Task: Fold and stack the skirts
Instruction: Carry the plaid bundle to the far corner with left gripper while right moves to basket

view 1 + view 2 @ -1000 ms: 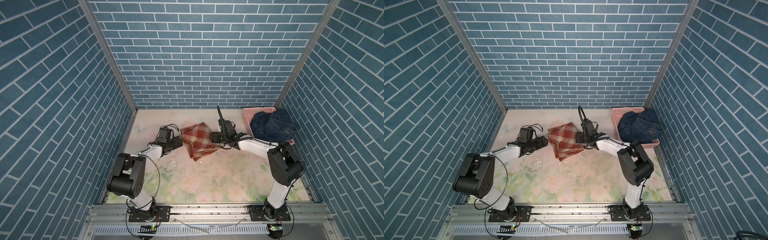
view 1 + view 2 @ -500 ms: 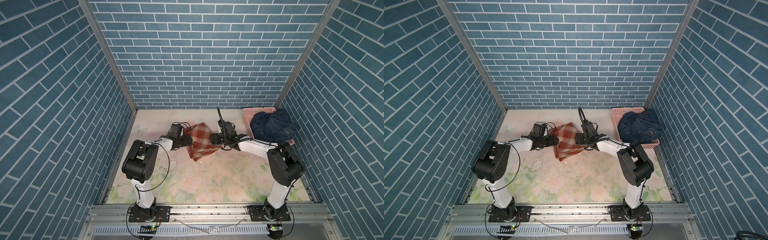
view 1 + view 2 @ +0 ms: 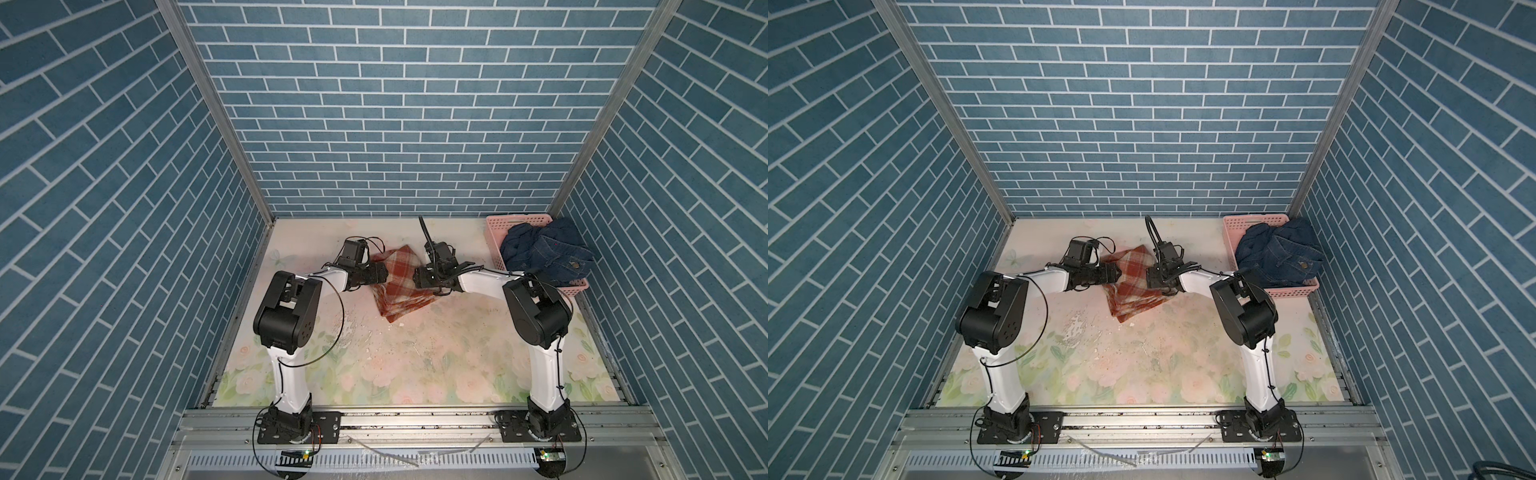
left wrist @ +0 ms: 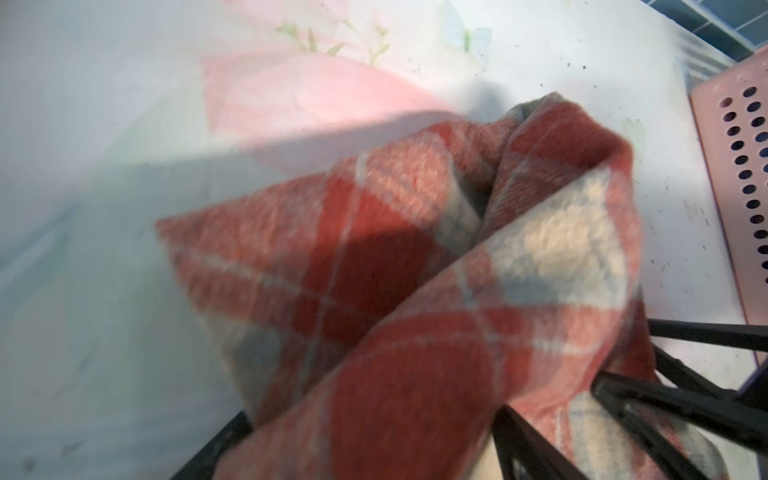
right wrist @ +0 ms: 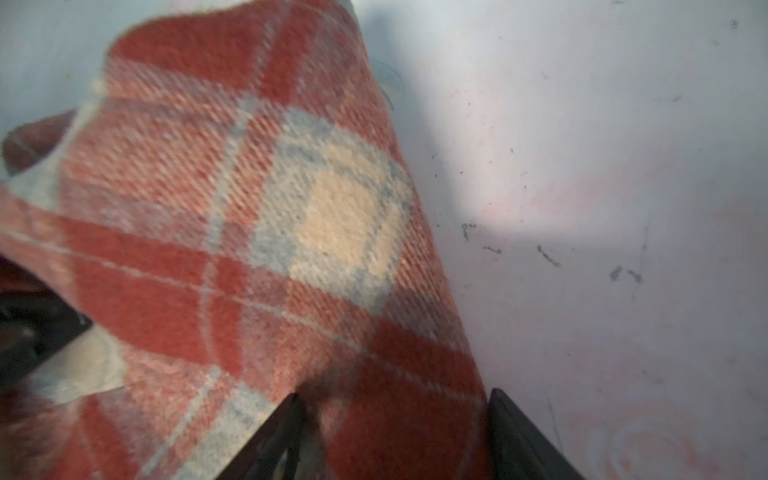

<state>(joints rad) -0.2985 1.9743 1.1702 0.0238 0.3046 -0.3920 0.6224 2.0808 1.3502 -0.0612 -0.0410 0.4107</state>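
Left pincer (image 3: 383,273) and right pincer (image 3: 416,278) flank the plaid skirt (image 3: 400,291) by the table's (image 3: 415,361) far edge in both top views; denim skirts (image 3: 548,257) fill the far-right corner basket (image 3: 493,232). Left wrist: jaws spread wide. Right wrist: plaid skirt (image 5: 291,232) between parted jaws; we cannot tell if pinched.

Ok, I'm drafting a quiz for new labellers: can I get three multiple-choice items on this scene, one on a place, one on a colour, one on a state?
1. Where are the denim skirts? A on a shelf; B in the pink basket; C on a hanger.
2. The lone skirt lying on the table is: A plain green; B black; C rust-red and cream plaid.
3. The denim skirts are: A bunched in a heap; B folded flat; C spread out.

Answers: 1 B, both top views show them piled in it. 2 C, the checks show in every view. 3 A, creased cloth spills over the rim.
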